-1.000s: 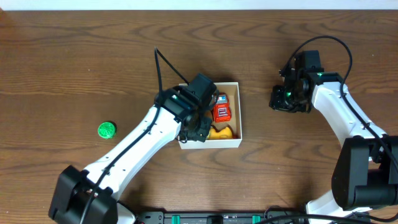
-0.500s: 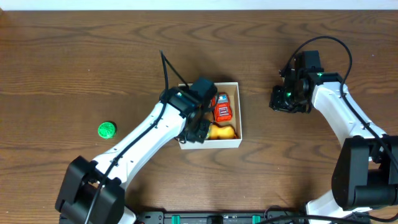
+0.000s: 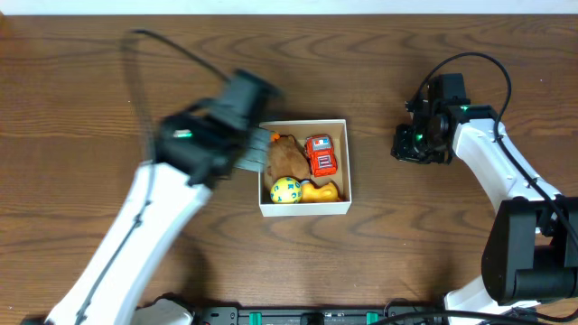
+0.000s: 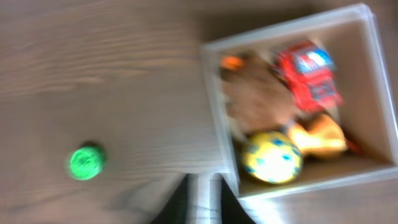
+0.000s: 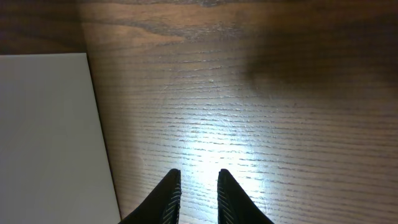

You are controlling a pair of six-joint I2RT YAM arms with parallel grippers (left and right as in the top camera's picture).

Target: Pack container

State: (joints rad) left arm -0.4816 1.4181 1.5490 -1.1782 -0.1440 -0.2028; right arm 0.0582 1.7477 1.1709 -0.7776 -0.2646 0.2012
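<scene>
Blurred: the left arm [image 3: 149, 217] is a smear overhead. The left gripper [image 3: 256, 152] is a grey streak just beside the left wall of the container [image 3: 307, 208]. We cannot tell whether it is clenched or released, and we see nothing in it.
Hidden: the green knobbly ball [image 4: 86, 163] shows only in the left wrist view, on bare wood left of the container; overhead the arm covers that spot.
Unclear: a flat white panel [image 5: 46, 137] fills the left of the right wrist view; we cannot say what it is.
Box: the container is square and shallow, with white card walls and a beige inside. It sits about midway between the desk's left and right edges.
Contents: a red toy truck [image 3: 321, 154], a brown fuzzy lump [image 3: 287, 155], a yellow ball with bluish spots [image 3: 286, 190] and an orange-yellow moulded figure [image 3: 322, 191], all packed close.
Idle side: the right gripper [image 5: 198, 177] has dark tapered fingers, slightly parted and grasping nothing. It is toward the right edge, well apart from the container.
Surface: the desk [image 3: 406, 253] is dark brown grained wood.
</scene>
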